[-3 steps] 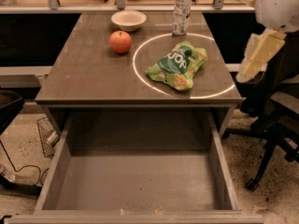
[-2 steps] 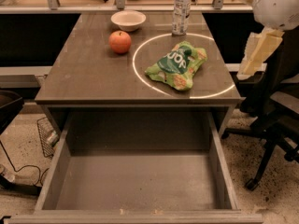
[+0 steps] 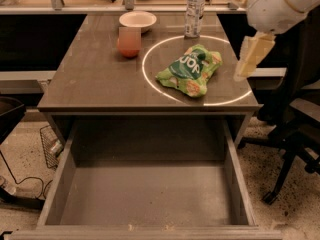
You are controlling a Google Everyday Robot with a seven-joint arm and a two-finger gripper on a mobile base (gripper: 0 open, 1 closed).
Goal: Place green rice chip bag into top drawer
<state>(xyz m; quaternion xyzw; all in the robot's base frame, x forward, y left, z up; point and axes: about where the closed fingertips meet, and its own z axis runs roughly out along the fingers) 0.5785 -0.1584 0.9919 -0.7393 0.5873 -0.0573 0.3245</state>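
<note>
The green rice chip bag (image 3: 190, 70) lies crumpled on the right half of the table top, inside a white light ring (image 3: 150, 49). The top drawer (image 3: 70, 169) is pulled out wide open in front of the table, its flat grey bottom bare. My gripper (image 3: 252, 56), cream-coloured under a white arm, hangs above the table's right edge, just right of the bag and not touching it.
A red-orange apple (image 3: 129, 41), a white bowl (image 3: 137, 20) and a clear water bottle (image 3: 194, 11) stand on the table's far half (image 3: 90, 79). A black office chair (image 3: 300, 134) stands to the right. A wire basket (image 3: 50, 144) and cables lie on the floor at the left.
My gripper has moved a little to the left, closer to the bag's right side. The bag, apple, bowl, bottle and drawer have not moved.
</note>
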